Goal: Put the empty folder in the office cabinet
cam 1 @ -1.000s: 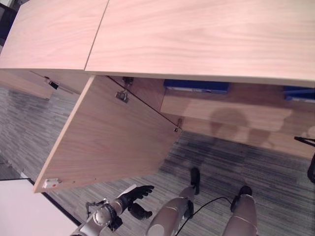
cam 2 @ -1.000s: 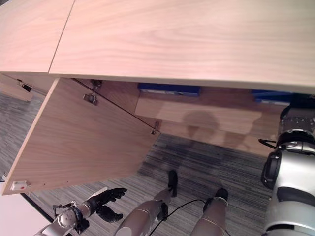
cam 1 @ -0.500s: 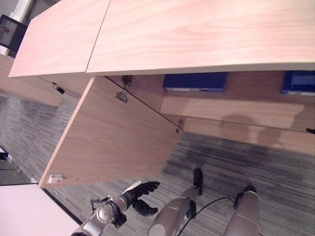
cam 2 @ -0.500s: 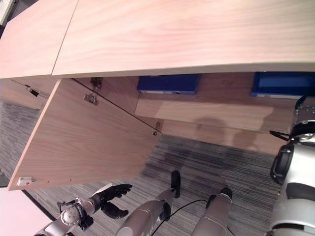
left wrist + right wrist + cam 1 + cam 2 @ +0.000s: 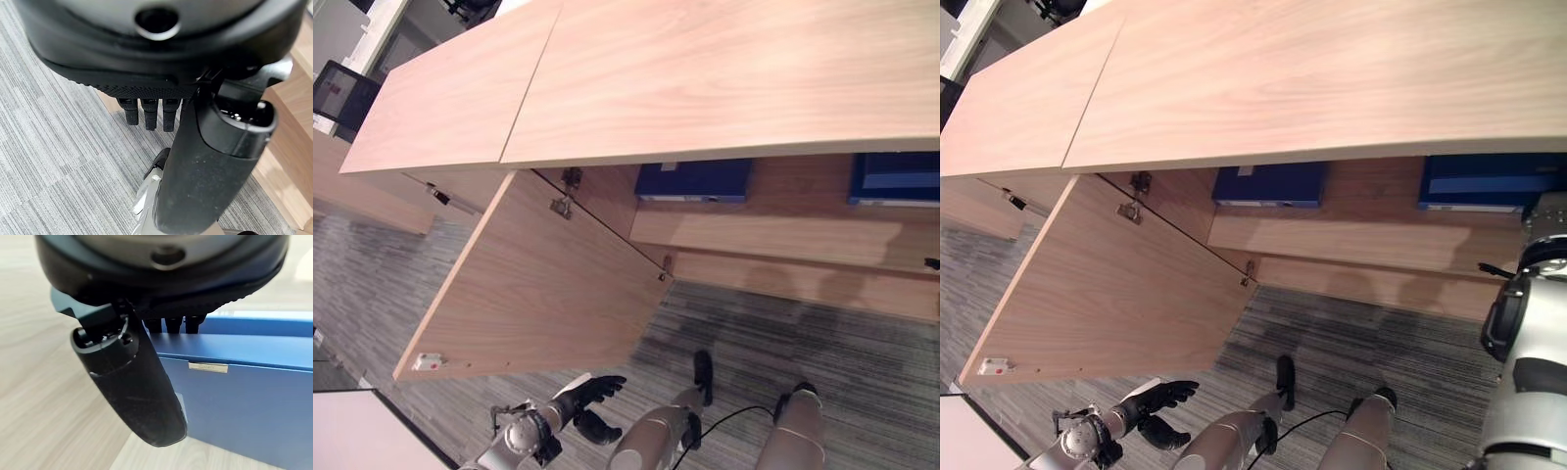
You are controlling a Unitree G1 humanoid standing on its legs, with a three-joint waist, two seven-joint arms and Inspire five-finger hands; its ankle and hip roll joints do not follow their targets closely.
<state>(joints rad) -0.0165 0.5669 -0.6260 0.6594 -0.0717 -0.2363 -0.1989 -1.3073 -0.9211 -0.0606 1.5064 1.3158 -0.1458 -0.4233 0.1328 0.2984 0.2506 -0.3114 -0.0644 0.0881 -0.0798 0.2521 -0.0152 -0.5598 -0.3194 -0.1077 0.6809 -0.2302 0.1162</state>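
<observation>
Left eye view looks down on a long wooden office cabinet (image 5: 724, 78) whose pale top runs across the upper part of the scene. Its door (image 5: 543, 284) stands swung open toward the robot's left, hinged at the cabinet's front edge, with a small white catch near its outer lower corner. Inside, on the upper shelf (image 5: 764, 230), two blue folders lie flat: one blue folder (image 5: 695, 180) just beside the hinge side of the opening, and a second blue folder (image 5: 896, 177) well apart from it toward the robot's right. Striped grey carpet (image 5: 822, 343) covers the floor in front. The left hand (image 5: 587, 394) hangs low over the carpet below the open door, well clear of the cabinet, its dark fingers straight and loosely spread, holding nothing; the left wrist view shows the same relaxed fingers over carpet. In the right wrist view the right hand (image 5: 132, 377) is right at the second folder on the wooden shelf, its thumb lying across the folder's near corner and its fingers reaching past the top edge; whether they grip the folder or merely rest there cannot be told.
</observation>
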